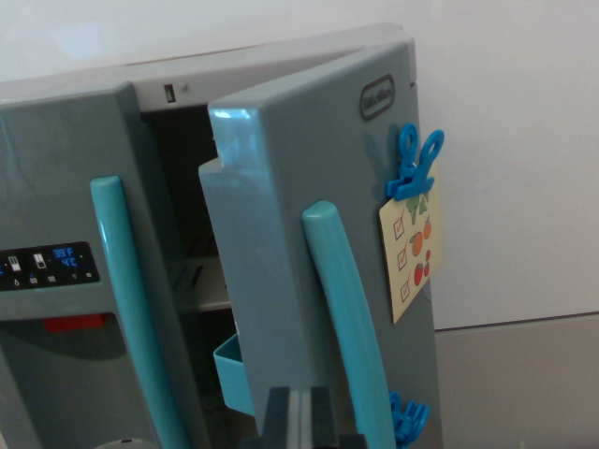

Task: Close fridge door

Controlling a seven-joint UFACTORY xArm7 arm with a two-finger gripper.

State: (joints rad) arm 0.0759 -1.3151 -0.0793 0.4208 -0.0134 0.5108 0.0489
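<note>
At the bottom edge of the wrist view the gripper (301, 421) shows only as dark finger tips with a narrow pale strip between them; whether it is wide or narrow I cannot tell, and it holds nothing that can be seen; just above and to the wrist view's right of it rises the teal handle (348, 327) of the fridge door (309, 187), so the door stands directly ahead of the gripper, near but apart from it; the door is grey plastic, glossy at its top corner, swung partly open with a dark gap on the wrist view's left showing shelves and a teal door bin (231, 369); on its face hang one checklist card (412, 253) with fruit pictures under one blue clip (414, 164), and a second blue clip (408, 418) low down; further back, the left door (56, 187) is closed, with one teal handle (131, 309) and a display panel (47, 267); behind all stands a white wall (524, 140).
</note>
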